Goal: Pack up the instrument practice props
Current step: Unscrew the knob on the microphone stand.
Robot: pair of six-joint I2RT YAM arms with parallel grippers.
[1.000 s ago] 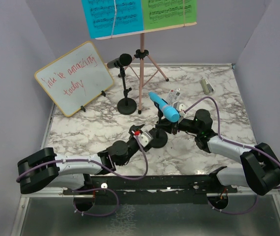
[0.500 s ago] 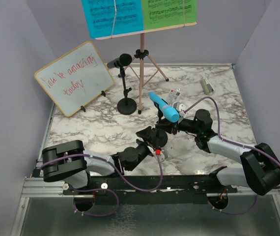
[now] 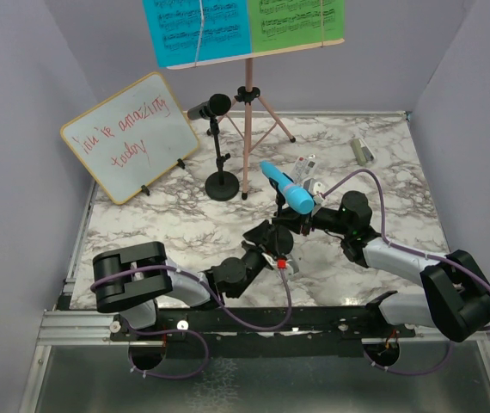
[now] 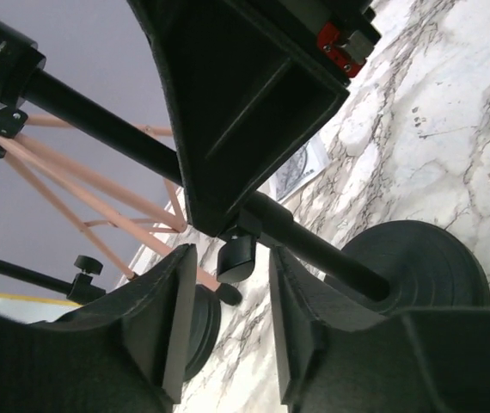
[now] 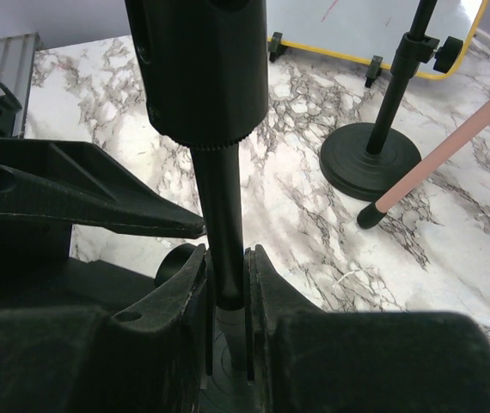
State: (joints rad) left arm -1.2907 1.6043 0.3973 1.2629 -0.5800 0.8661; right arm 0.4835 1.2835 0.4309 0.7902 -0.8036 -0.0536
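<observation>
Near mic holder [image 5: 225, 241]: upright on the desk [image 3: 382, 181], pole vertical, blue microphone [image 3: 286, 191] slanting on top.
Right gripper [image 5: 228, 284]: closed tight on the holder's pole, about midway up.
Left gripper [image 4: 229, 292]: half open, empty, at the holder's left side; the holder's clamp knob [image 4: 236, 255] sits just ahead between the fingers.

The top view is bright and even, lit from above and sharp throughout; the table [image 3: 168, 228] shows only soft, short shadows. In the left wrist view, the left fingers [image 4: 163, 335] are dark, blurred silhouettes, and the marble pales toward glare at upper right. In the right wrist view, the right fingers [image 5: 172, 301] blur darkly; the stand [image 5: 226, 241] between them is crisper.
</observation>
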